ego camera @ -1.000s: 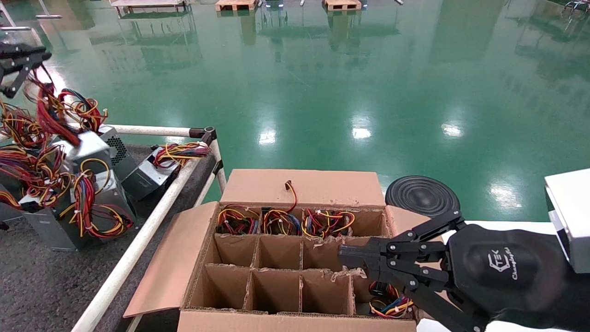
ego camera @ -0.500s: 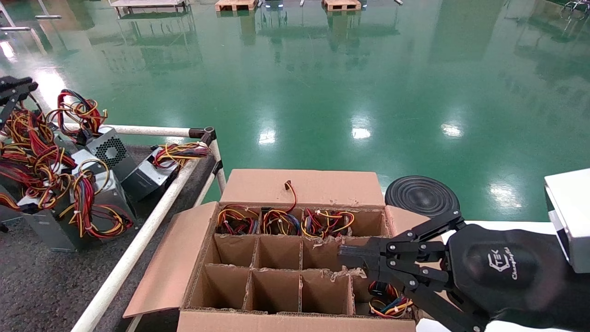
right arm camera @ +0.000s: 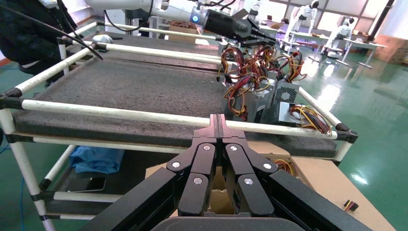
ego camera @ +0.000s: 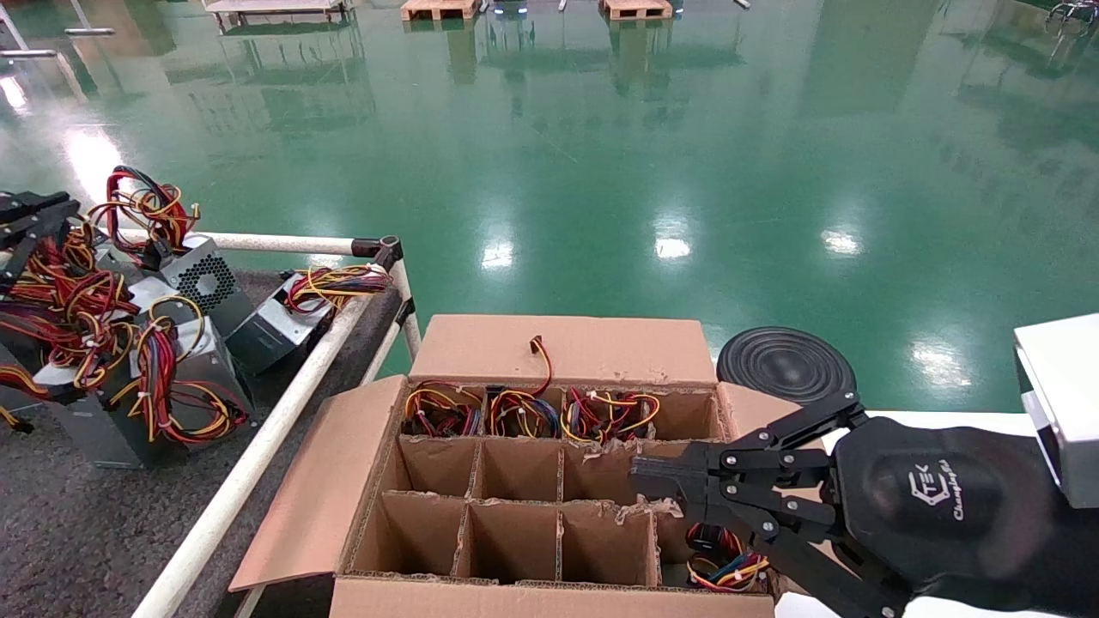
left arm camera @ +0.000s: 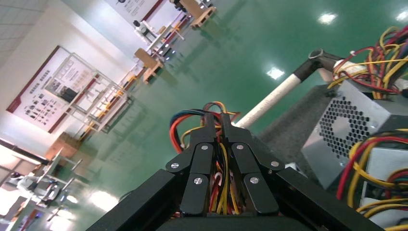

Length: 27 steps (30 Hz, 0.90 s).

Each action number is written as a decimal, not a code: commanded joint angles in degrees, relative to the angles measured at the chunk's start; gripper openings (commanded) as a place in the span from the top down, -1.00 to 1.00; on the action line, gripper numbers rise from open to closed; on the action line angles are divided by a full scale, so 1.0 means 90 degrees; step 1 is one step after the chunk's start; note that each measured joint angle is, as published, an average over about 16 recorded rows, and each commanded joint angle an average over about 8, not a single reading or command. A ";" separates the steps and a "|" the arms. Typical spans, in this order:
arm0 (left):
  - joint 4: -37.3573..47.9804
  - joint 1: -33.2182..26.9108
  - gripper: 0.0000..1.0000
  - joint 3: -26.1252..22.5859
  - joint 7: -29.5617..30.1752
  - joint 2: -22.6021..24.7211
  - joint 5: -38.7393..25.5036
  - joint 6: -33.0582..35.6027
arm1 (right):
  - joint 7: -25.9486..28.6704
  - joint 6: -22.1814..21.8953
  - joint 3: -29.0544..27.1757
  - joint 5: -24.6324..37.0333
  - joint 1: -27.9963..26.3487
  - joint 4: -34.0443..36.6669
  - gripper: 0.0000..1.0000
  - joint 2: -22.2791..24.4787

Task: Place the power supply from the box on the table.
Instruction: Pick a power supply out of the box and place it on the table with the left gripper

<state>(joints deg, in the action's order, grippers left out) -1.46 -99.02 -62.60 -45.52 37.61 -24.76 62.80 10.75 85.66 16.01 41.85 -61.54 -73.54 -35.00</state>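
My left gripper (ego camera: 30, 219) hangs at the far left over the table (ego camera: 69, 532), shut on the red, yellow and black wires (left arm camera: 219, 144) of a grey power supply (ego camera: 148, 293). That unit rests among other units on the table. The wires run up between the closed jaws in the left wrist view. My right gripper (ego camera: 642, 477) stays shut and empty over the right side of the brown box (ego camera: 558, 345). Wire bundles (ego camera: 524, 414) fill three of the box's four back cells. The right wrist view shows its closed tips (right arm camera: 217, 122) above the box (right arm camera: 317, 178).
Several more power supplies (ego camera: 129, 403) with tangled wires crowd the table's far left corner; one shows a honeycomb grille (left arm camera: 353, 126). A white rail (ego camera: 249, 468) edges the table beside the box. A black round disc (ego camera: 786, 365) lies right of the box, green floor beyond.
The left gripper has come down about a fifth of the picture height with the wire bundle, lowering the power supply onto the pile on the table. The right arm has not moved.
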 commanded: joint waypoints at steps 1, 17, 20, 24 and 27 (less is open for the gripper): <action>-0.0020 0.0070 -1.00 0.0030 -0.0011 -0.0009 0.0030 0.0031 | 0.0000 0.0000 0.0000 0.0000 0.0000 0.0000 1.00 0.0000; -0.0311 0.0079 -1.00 -0.0063 0.0035 0.0001 -0.0063 0.0087 | 0.0000 0.0000 0.0000 0.0000 0.0000 0.0000 1.00 0.0000; -0.0380 0.0064 -1.00 -0.0088 0.0066 -0.0007 -0.0087 0.0092 | 0.0000 0.0000 0.0000 0.0000 0.0000 0.0000 1.00 0.0000; -0.0478 0.0050 -1.00 -0.0121 0.0112 -0.0033 -0.0119 0.0103 | 0.0000 0.0000 0.0000 0.0000 0.0000 0.0000 1.00 0.0000; -0.0552 0.0044 -1.00 -0.0143 0.0145 -0.0064 -0.0140 0.0117 | 0.0000 0.0000 0.0000 0.0000 0.0000 0.0000 1.00 0.0000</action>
<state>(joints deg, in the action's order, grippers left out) -6.38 -98.59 -63.87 -44.24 36.93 -26.00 63.88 10.75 85.66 16.01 41.85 -61.54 -73.54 -35.00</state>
